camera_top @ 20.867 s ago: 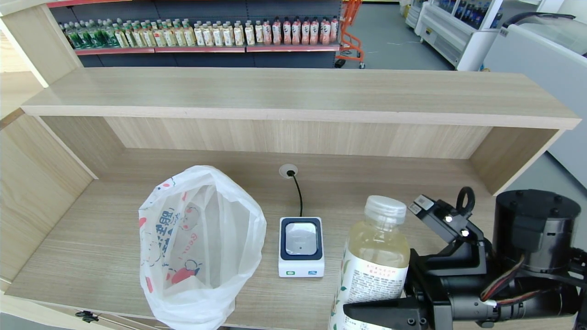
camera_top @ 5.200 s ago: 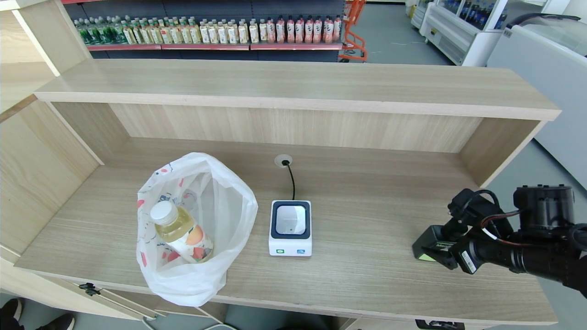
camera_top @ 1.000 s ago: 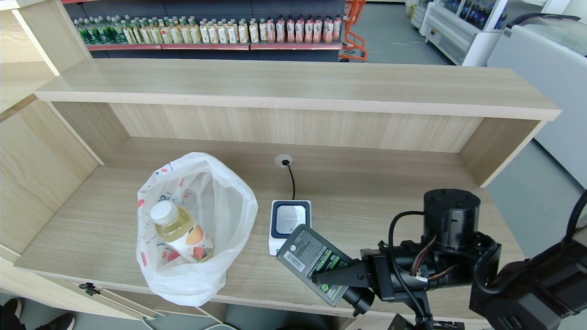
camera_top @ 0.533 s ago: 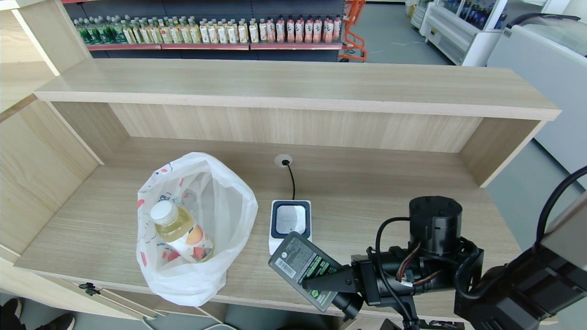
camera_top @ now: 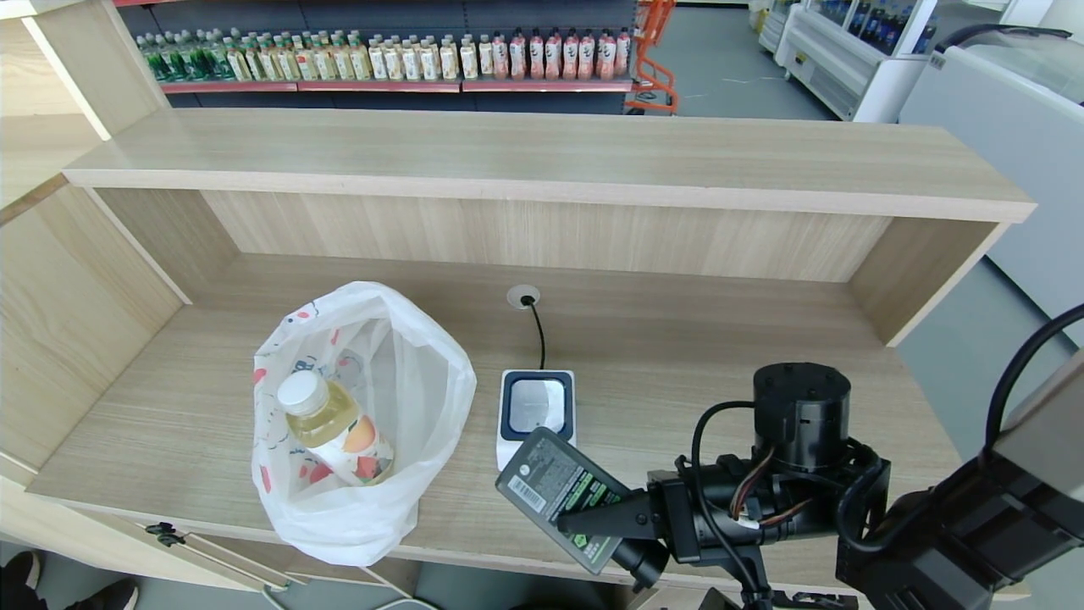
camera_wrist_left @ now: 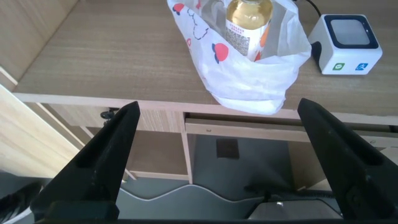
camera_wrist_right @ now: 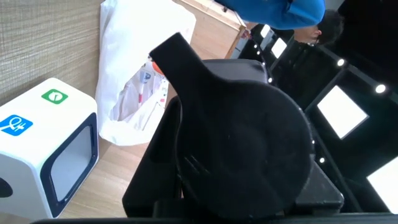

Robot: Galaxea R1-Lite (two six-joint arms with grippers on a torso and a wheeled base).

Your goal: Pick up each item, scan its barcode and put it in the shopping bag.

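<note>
One item lies in the shopping bag (camera_top: 406, 373) already: a bottle (camera_top: 326, 424) of pale yellow drink with a white cap, leaning inside the white plastic on the left part of the bench (camera_top: 720, 339). Your right tool (camera_top: 605, 521) is clamped on a second item, a flat dark packet (camera_top: 550, 491) with green print, and grips it at its right-hand end. You can see the packet in the air, tilted, over the front of the bench, its barcode face turned up towards the head camera. From there it overlaps the near right corner of the scanner (camera_top: 536, 407). That scanner, a small white box with a dark-framed window facing up, stands on the bench just right of the bag, and its black cable (camera_top: 539, 335) runs back to a round hole in the bench top. Your left tool (camera_wrist_left: 219, 111) hangs out in front of the bench's front edge, facing the bag, with both fingers (camera_wrist_left: 106, 162) spread wide and nothing between them.
</note>
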